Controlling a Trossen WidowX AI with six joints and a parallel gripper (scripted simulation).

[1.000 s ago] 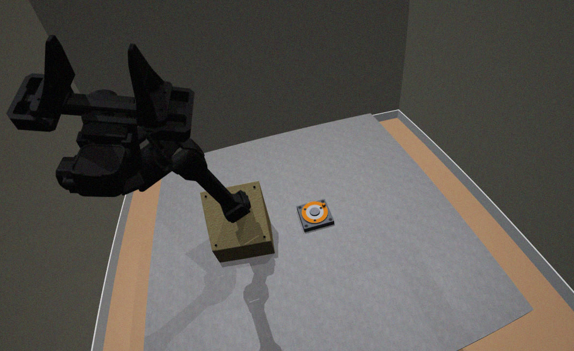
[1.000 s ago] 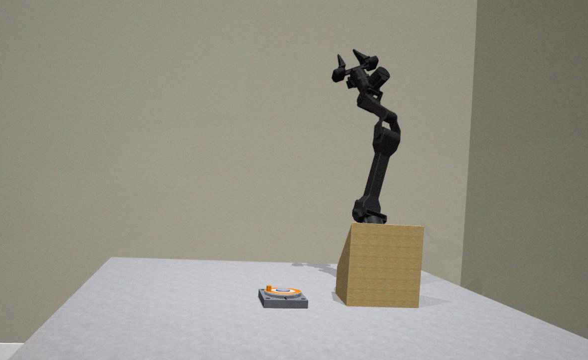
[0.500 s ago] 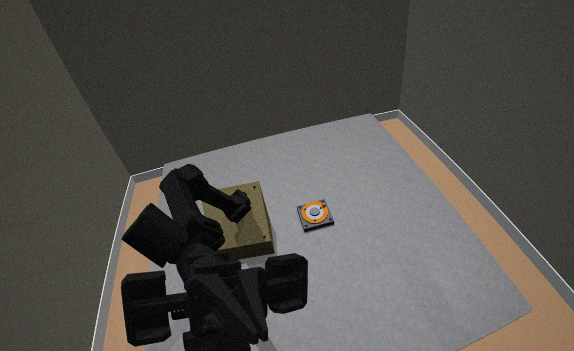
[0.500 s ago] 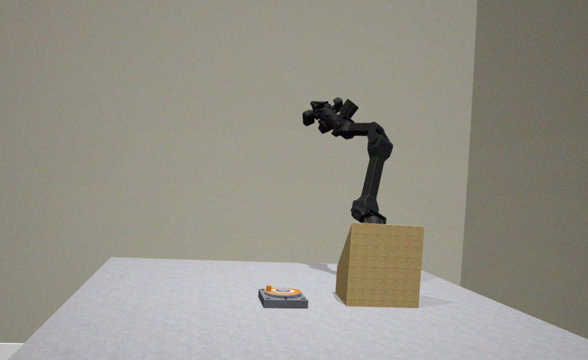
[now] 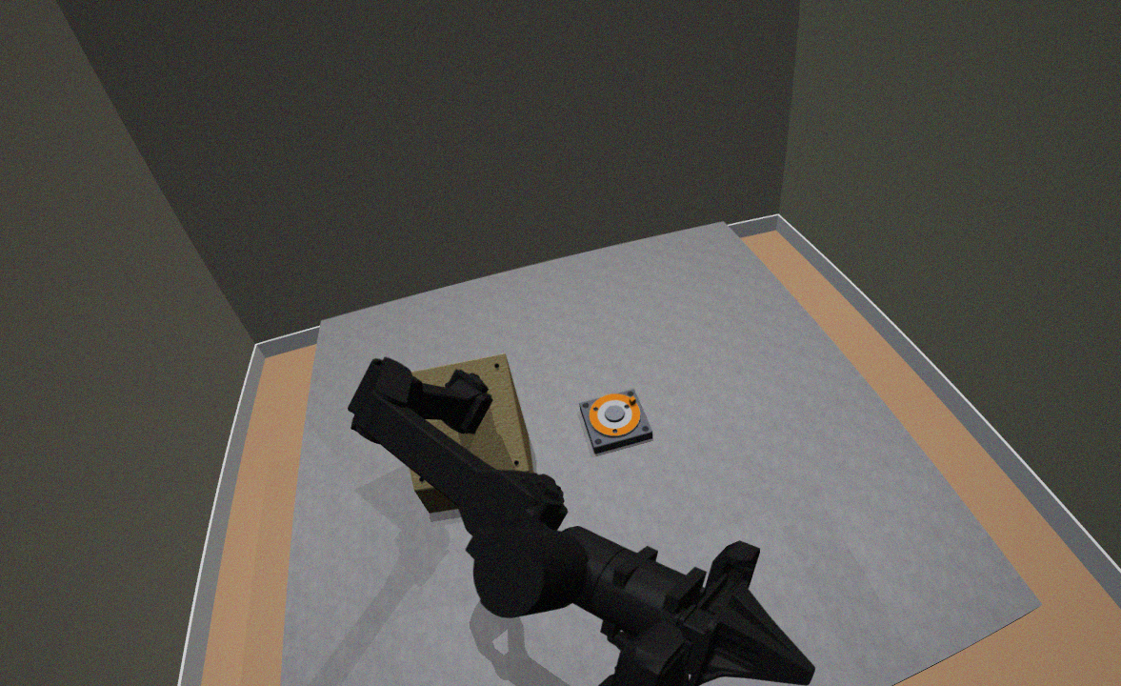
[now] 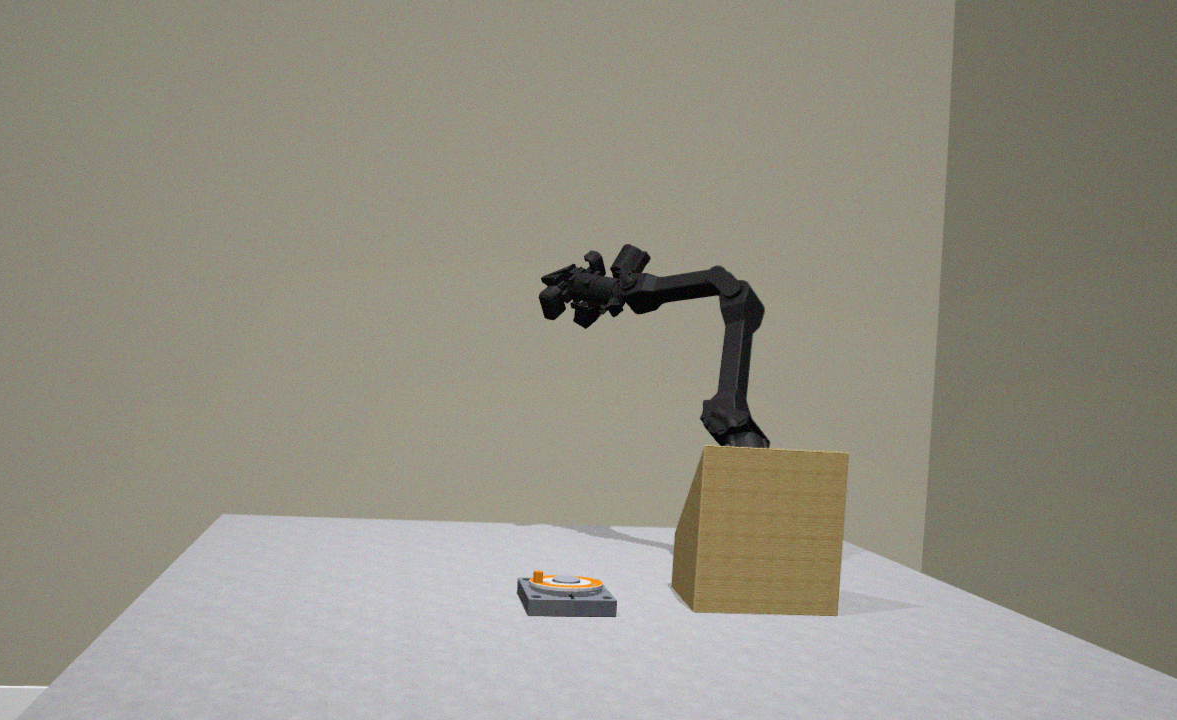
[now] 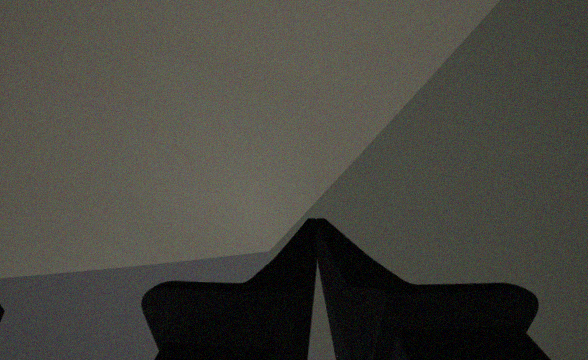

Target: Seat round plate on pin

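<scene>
The round plate (image 5: pixel 594 419) (image 6: pixel 594 583) with its orange ring sits around the grey post (image 5: pixel 614 413) (image 6: pixel 565 579) on the dark square base (image 5: pixel 624 444) (image 6: pixel 571 608). Its orange tab (image 5: pixel 632 400) (image 6: pixel 537 576) stands at the upper right of the ring in the top view and at the left in the exterior view. I cannot make out the pin, and the plate's tilt is too slight to judge surely. My gripper (image 5: pixel 809 674) (image 6: pixel 545 278) (image 7: pixel 316 226) is shut and empty, its fingertips together. It is high above the table, well away from the plate and touching nothing.
The arm stands on a wooden block (image 5: pixel 504 426) (image 6: pixel 767 537) beside the base. Both rest on the grey table top (image 5: pixel 717 341) (image 6: pixel 350 617). Walls stand around the table. The wrist view shows walls and part of a flat surface, with no plate or base.
</scene>
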